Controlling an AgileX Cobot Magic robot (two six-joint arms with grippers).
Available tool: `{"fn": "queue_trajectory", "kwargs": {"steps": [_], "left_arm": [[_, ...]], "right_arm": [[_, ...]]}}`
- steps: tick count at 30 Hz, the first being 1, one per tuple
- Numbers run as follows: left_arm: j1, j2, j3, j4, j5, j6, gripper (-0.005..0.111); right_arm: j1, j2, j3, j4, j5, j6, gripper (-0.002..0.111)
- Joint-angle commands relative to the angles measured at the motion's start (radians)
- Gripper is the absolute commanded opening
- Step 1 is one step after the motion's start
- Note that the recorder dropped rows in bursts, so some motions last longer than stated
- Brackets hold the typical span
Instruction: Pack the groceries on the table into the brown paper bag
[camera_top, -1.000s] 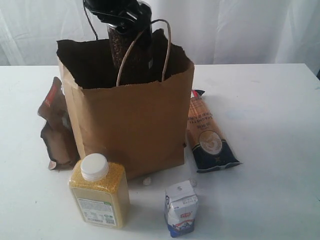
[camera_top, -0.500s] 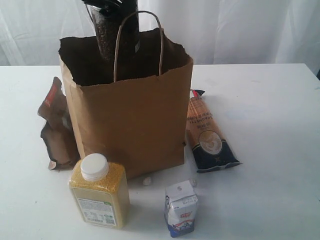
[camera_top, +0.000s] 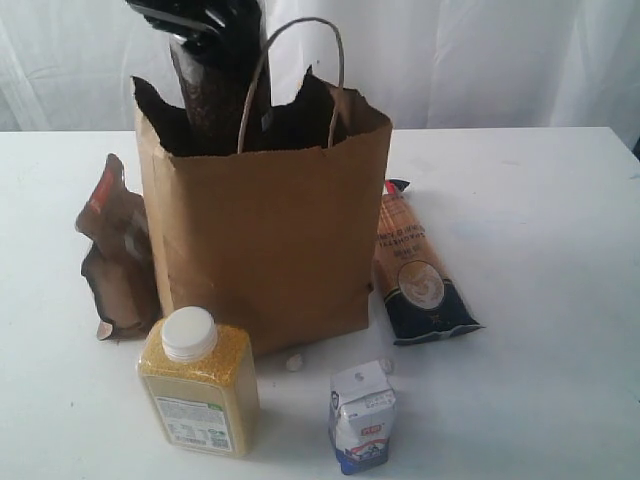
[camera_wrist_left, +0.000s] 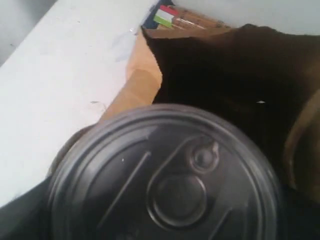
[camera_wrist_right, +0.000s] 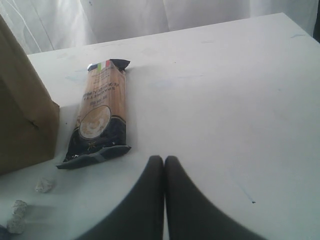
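The brown paper bag (camera_top: 265, 240) stands upright on the white table (camera_top: 540, 250). My left gripper (camera_top: 205, 25) holds the silver-lidded clear can (camera_top: 210, 100), whose lower half dips into the bag's back-left mouth; its lid (camera_wrist_left: 170, 180) fills the left wrist view above the dark bag interior (camera_wrist_left: 235, 85). The dark-brown pouch (camera_top: 115, 250) leans left of the bag. The yellow grain bottle (camera_top: 200, 385) and white-blue carton (camera_top: 362, 415) stand in front. The orange-navy packet (camera_top: 415, 265) lies right of the bag. My right gripper (camera_wrist_right: 164, 161) is shut and empty, low over the table near the packet (camera_wrist_right: 97, 117). The gold-lidded jar is out of view.
Small white crumbs (camera_top: 293, 362) lie at the bag's front foot, and some crumbs (camera_wrist_right: 44, 186) also show in the right wrist view. A white curtain (camera_top: 480, 60) hangs behind the table. One bag handle (camera_top: 300, 80) loops up beside the can.
The left gripper has carried the can leftward in the bag's mouth. The bag's rim has shifted and its handle has swung with it. The other groceries have not moved.
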Motion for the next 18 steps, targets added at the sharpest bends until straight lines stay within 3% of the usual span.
{"fn": "queue_trajectory", "kwargs": {"steps": [1, 10, 18], "left_arm": [[0.0, -0.018, 0.011, -0.081, 0.09, 0.024, 0.0], [0.0, -0.077, 0.009, 0.051, 0.09, 0.018, 0.0], [0.0, -0.155, 0.009, 0.017, 0.09, 0.016, 0.0]], "right_arm": [[-0.007, -0.007, 0.001, 0.0, -0.012, -0.001, 0.0], [-0.007, -0.007, 0.001, 0.0, -0.012, -0.001, 0.0], [-0.007, -0.007, 0.001, 0.0, -0.012, -0.001, 0.0]]}}
